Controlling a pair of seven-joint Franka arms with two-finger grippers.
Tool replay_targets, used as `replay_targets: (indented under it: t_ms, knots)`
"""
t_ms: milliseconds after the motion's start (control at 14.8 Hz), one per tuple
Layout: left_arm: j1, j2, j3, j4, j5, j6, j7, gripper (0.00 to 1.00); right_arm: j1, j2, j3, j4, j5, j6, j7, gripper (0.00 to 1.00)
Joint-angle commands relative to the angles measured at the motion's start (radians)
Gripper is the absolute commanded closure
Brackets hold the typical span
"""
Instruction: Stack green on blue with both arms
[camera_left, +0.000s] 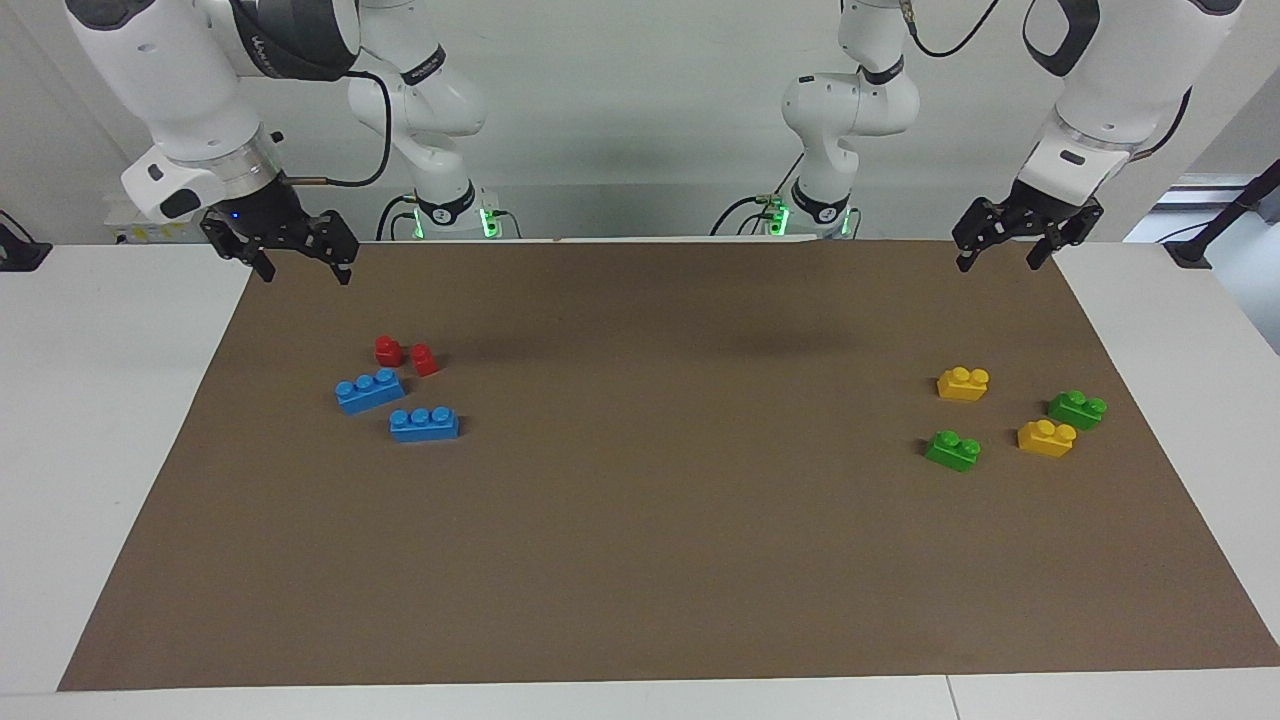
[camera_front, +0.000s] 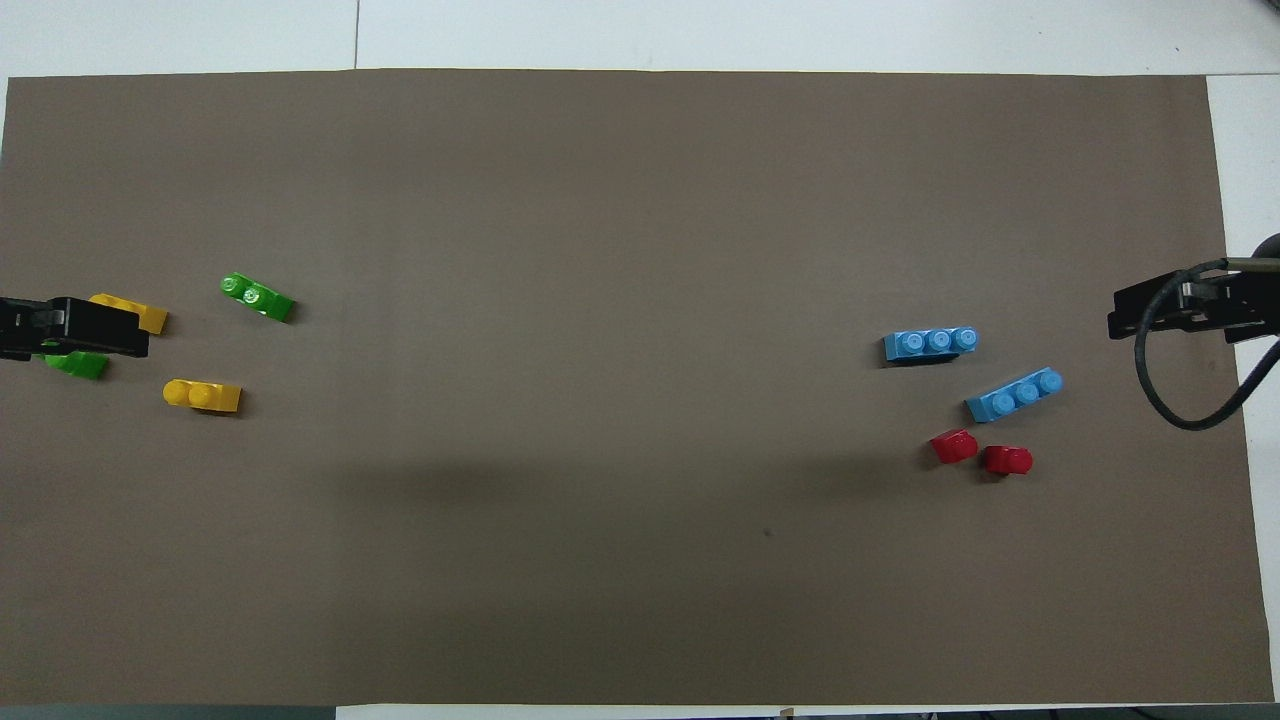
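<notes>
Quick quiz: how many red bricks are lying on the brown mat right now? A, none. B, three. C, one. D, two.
D: two red bricks lie side by side on the brown mat, just nearer to the robots than the two blue bricks, at the right arm's end of the table.

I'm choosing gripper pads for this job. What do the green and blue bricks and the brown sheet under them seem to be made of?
The green brick and the blue brick look like hard moulded plastic: solid even colour, rounded studs, a slight sheen. The brown sheet looks like matte paper or thin card, flat and without glare, though felt cannot be ruled out.
</notes>
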Motion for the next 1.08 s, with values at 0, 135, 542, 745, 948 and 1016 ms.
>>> replay_targets:
  t_ms: [0,135,542,745,948,1016]
  knots:
    - [-0.006,-0.013,0.001,-0.008,0.017,-0.01,0.006,0.0,-0.002,0.001,0.004,0.005,-0.01,-0.01,-0.019,0.0]
    - [-0.006,-0.013,0.002,-0.006,0.019,-0.008,0.006,0.0,-0.004,0.001,0.004,0.005,-0.009,-0.012,-0.018,0.0]
    - [-0.006,-0.013,0.001,-0.006,0.017,-0.005,0.006,0.0,-0.008,-0.005,0.002,-0.015,-0.004,-0.009,-0.007,0.0]
    - [-0.006,-0.013,0.001,-0.006,0.017,-0.001,0.004,0.0,0.001,-0.023,0.004,-0.059,-0.004,0.063,0.138,0.0]
    - [-0.006,-0.013,0.001,-0.003,0.017,-0.001,0.004,0.0,0.007,-0.023,0.004,-0.085,0.046,0.114,0.461,0.0]
    - [-0.006,-0.013,0.001,-0.002,0.017,-0.002,0.004,0.0,0.005,-0.017,0.004,-0.085,0.09,0.132,0.566,0.0]
